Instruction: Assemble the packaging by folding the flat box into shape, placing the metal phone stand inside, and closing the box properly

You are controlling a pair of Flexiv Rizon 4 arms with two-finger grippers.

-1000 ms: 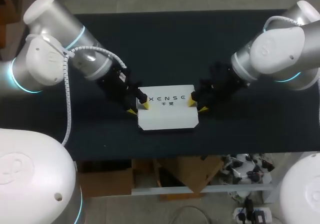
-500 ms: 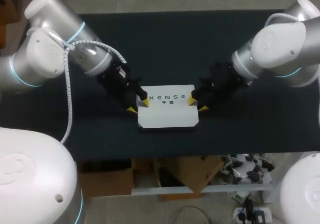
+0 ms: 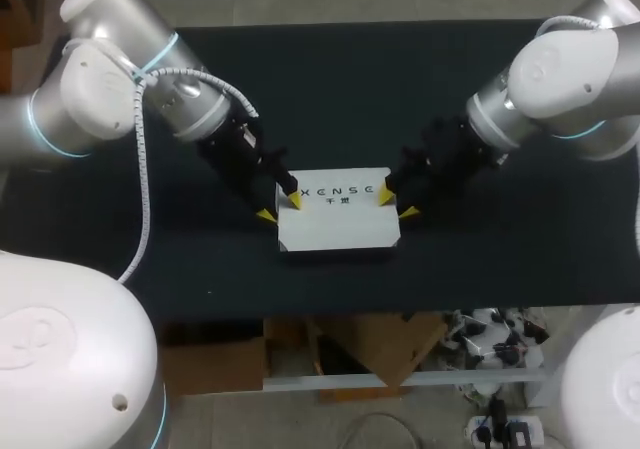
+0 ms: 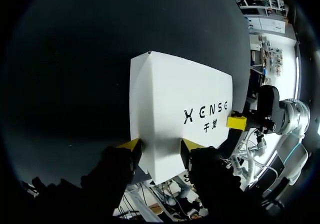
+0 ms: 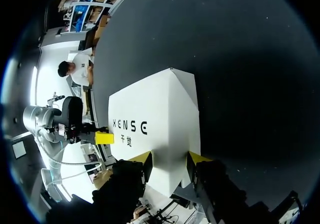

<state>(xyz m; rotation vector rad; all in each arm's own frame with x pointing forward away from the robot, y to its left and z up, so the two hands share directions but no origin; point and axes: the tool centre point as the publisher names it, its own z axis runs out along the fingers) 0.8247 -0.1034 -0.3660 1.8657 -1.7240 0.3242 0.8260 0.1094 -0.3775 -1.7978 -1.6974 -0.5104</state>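
Observation:
A closed white box [image 3: 338, 219] with dark print on its top lies at the middle of the black table [image 3: 340, 79], gripped at both ends. My left gripper [image 3: 280, 207] is shut on its left end, and in the left wrist view that end of the box [image 4: 175, 109] sits between the yellow fingertips of the gripper [image 4: 160, 146]. At the other end my right gripper [image 3: 397, 204] is shut on the box [image 5: 160, 119], both tips of the gripper [image 5: 170, 159] pressing its sides. No metal phone stand is in view.
The black table carries nothing besides the box. Its front edge [image 3: 330, 309] runs a little way before the box, with cardboard boxes below it. Dark surface stretches behind the box and to either side of it.
Both arms have shifted slightly toward the far side, the left arm's upper links most, and the box has moved a little with them. Both grips are unchanged.

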